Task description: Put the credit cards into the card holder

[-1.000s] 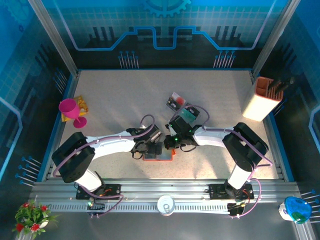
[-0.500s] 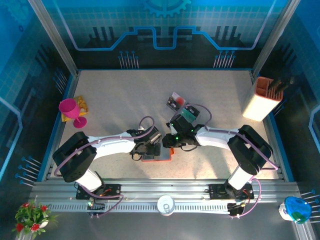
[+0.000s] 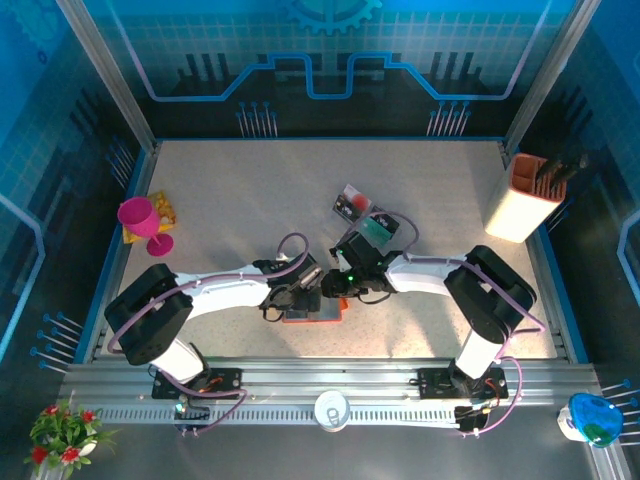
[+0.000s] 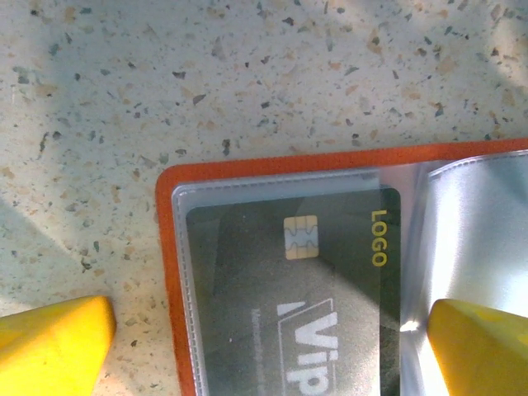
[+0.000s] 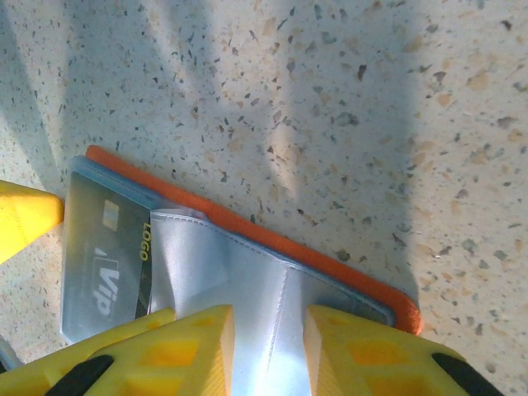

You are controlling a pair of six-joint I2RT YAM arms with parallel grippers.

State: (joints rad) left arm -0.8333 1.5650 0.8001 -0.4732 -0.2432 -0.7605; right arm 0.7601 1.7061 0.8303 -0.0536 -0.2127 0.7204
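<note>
- Top view: you have a flat, speckled, stone-look counter [image 3: 230, 200]. The orange-red card holder [image 3: 318, 316] lies open near its front middle. The left tool [image 3: 303, 293] and right tool [image 3: 330, 288] meet nose to nose over it. Behind them lie a teal card [image 3: 376, 228] and a few more cards [image 3: 352, 204]. A pink goblet [image 3: 138, 216] stands far left. Against a second ago, the holder and the right tool have edged slightly left.
- Left wrist: you see the holder's rounded, leather-like orange rim. Inside it a glossy clear sleeve [image 4: 462, 231] holds a black card [image 4: 289, 297] with a gold chip and yellow "LOGO". The blunt yellow fingers [image 4: 49, 342] sit wide apart, gripping nothing, one over bare counter and one over the sleeve.
- Right wrist: the holder runs diagonally, its sleeves shiny and creased at the fold. The black card sits in the left pocket. Your right tool's yellow fingers [image 5: 181, 342] stand slightly apart, with sleeve showing in the gap. You cannot tell whether they touch it.
</note>
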